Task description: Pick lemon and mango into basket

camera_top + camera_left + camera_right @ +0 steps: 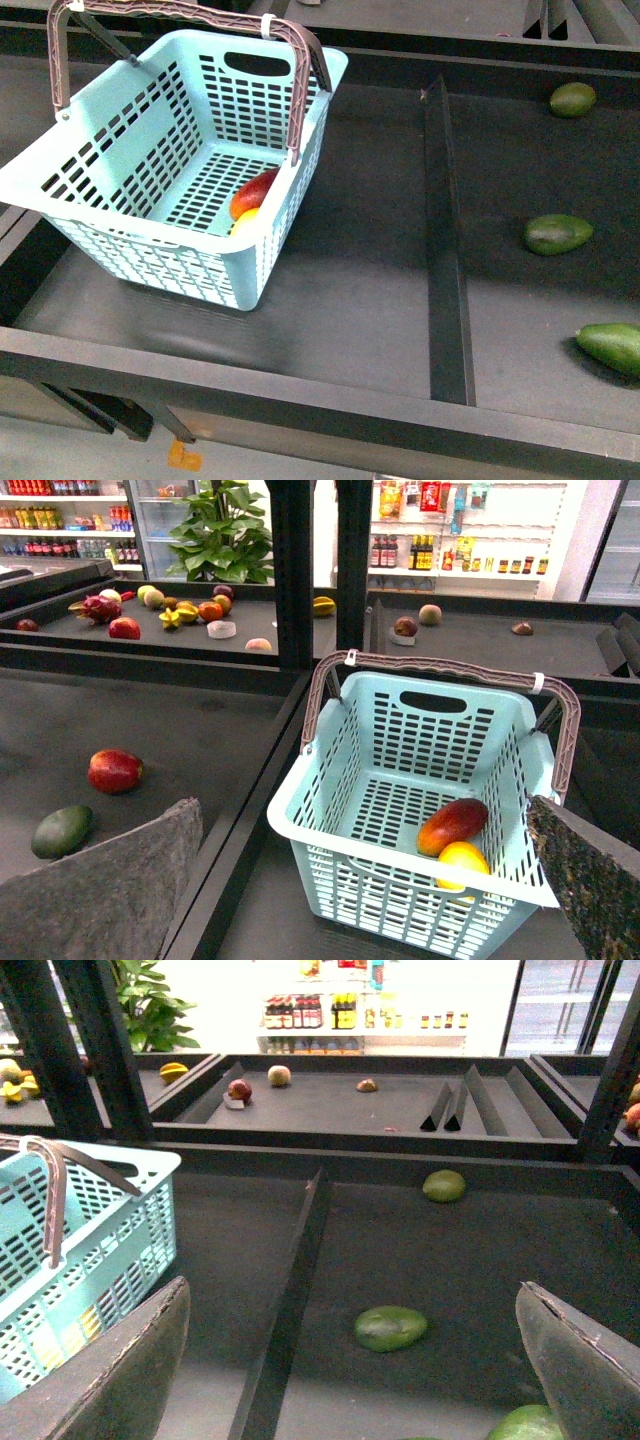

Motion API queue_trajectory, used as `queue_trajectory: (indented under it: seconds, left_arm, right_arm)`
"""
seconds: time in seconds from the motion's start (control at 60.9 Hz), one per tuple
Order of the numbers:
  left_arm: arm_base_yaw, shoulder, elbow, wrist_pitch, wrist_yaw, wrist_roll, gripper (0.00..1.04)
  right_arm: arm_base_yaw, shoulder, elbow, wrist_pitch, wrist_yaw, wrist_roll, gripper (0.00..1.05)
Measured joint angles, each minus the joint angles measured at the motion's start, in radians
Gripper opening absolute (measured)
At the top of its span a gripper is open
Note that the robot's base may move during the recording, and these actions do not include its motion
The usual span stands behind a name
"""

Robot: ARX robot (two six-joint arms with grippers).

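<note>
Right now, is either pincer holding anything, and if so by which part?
Nothing is held. The left pincer and right pincer are both open and empty. The mango and lemon lie in the basket.

both claws, left [350, 880] and right [350, 1360], gape wide, holding nothing

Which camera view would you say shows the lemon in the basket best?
The left wrist view: the lemon lies in plain sight beside the mango in the basket. The front view shows only a yellow sliver behind the basket wall; the right wrist view shows only its yellow through the holes in the wall.
</note>
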Motion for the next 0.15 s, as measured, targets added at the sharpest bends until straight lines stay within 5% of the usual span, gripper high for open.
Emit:
queue_trajectory:
  seconds: [0.148]
  left_arm:
    - [0.000, 0.000, 0.000, 0.000, 0.000, 0.000, 0.98]
  right_arm:
    - [0.000, 0.000, 0.000, 0.000, 0.000, 0.000, 0.96]
